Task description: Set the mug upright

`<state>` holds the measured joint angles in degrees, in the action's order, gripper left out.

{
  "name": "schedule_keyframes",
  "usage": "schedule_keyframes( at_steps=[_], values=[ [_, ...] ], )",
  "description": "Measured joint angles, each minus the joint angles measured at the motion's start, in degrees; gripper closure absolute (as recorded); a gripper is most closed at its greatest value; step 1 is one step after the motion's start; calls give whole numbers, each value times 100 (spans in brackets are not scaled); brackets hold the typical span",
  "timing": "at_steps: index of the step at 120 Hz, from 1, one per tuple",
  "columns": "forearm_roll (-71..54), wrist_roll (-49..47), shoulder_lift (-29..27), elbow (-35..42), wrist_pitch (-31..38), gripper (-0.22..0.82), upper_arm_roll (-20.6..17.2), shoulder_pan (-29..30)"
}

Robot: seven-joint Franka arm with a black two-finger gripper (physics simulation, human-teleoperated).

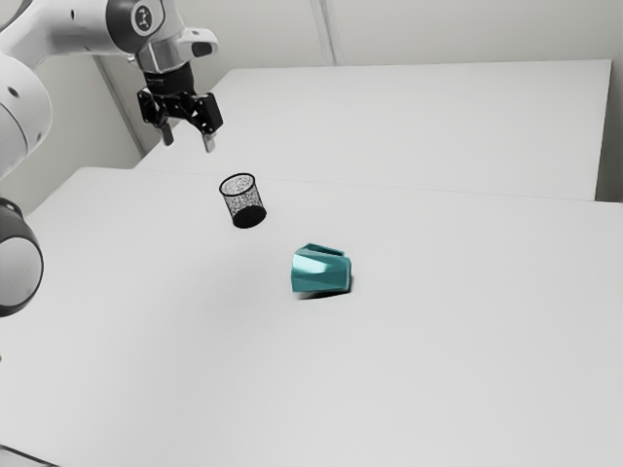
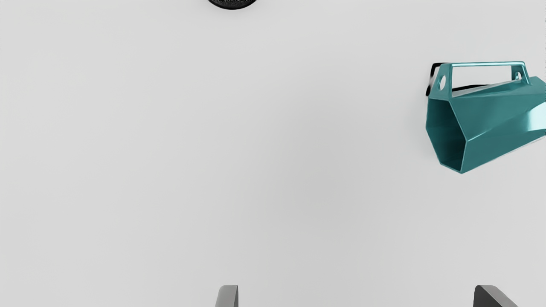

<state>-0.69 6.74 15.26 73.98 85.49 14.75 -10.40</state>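
High above the table at the exterior view's upper left, my gripper point(image 1: 188, 144) hangs with its fingers wide apart and nothing between them. A teal faceted mug point(image 1: 321, 271) lies on its side on the table, farther toward the exterior view's right and well away from my hand. In the wrist view the mug point(image 2: 495, 121) shows its hollow mouth and its angular handle, with the base end cut off by the picture's edge. The tips of my gripper point(image 2: 356, 296) stand apart there, not touching the mug.
A black mesh cup point(image 1: 243, 202) stands between my hand and the mug in the exterior view; its dark edge point(image 2: 232, 4) shows in the wrist view. The white table point(image 1: 438, 350) extends around the mug, and a pale raised surface point(image 1: 419, 126) lies behind.
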Motion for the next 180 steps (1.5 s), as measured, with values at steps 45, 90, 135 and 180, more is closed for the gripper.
schedule_keyframes(
  at_steps=[45, 90, 135, 180],
  values=[
    [472, 25, 195, -31, 81, 0, -25, 12],
    [2341, 96, -408, 2644, 1442, 0, 3, 17],
    [4655, 1186, -271, 3851, 3120, 0, 110, 78],
    [6289, 2615, 347, 3942, 3601, 0, 143, 98]
  ],
)
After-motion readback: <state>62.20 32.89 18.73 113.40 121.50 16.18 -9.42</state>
